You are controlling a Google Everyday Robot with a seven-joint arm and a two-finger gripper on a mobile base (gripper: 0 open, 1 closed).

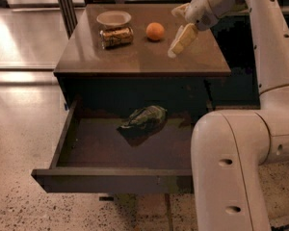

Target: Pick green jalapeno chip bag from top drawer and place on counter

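Green jalapeno chip bag [143,120] is down in the top drawer [111,181], and that's where my eyes are. It's crumpled on the brownish floor, towards the back and a little right of centre, well clear of the side walls. The drawer is pulled fully open.

There's only the one camera view, so here's what it gives me. The gripper [173,32] hangs up over the counter [135,57], above its right-hand part, just beside the orange [155,31]. The fingers [184,37] are spread apart with nothing between them; one points down and left at the countertop, the other sits higher.

So the bag lies below the fingers and nearer the camera, with the counter's front edge between the two. Its long axis looks to run roughly across the drawer, tilted up towards the back right.

The arm [279,32] comes in from the right and reaches over the counter's far corner, wrist angled down. Its big lower link fills the near right and hides that end of the drawer.

As I read it, the next move has to pull back past the counter's edge before dropping in. The bowl [113,18] and can [116,36] are on the counter's far left, out of the way.
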